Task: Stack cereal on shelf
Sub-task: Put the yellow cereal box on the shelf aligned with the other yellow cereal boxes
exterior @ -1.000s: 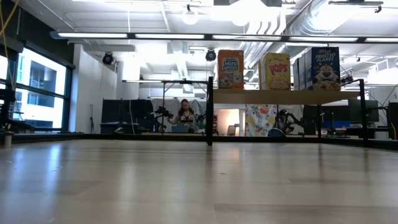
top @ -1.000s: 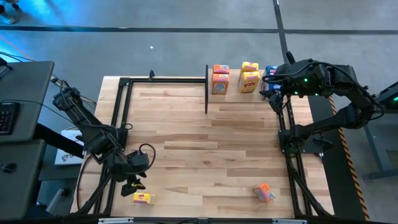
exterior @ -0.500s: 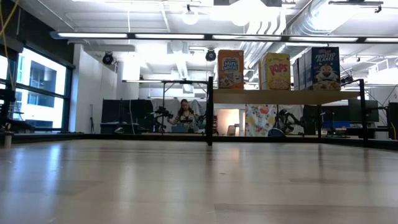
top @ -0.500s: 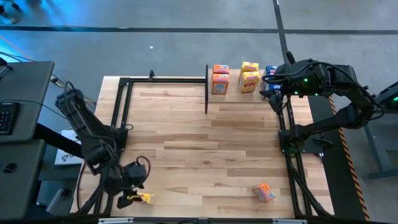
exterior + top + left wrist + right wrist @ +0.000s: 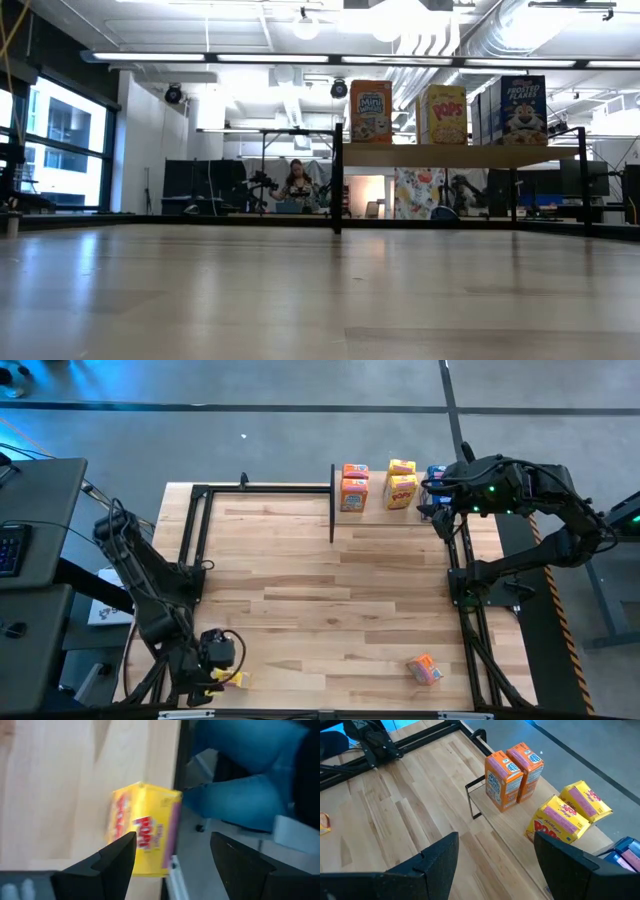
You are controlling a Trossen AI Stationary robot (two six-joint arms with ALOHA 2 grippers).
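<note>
My left gripper [image 5: 170,852] hung with fingers spread above the yellow cereal box [image 5: 145,829], which lay at the table's near-left edge [image 5: 140,660], well apart from the shelf [image 5: 400,515] at far right. A skewed closing, I judged, could nudge it overboard. My right gripper [image 5: 495,852] waited spread above the shelf.

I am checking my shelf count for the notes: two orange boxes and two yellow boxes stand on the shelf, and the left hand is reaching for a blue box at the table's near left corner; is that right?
Not quite: the box at that corner is yellow, not blue, as the left wrist view shows below the open left hand. The rest holds: two orange boxes and two yellow boxes stand on the shelf.
</note>
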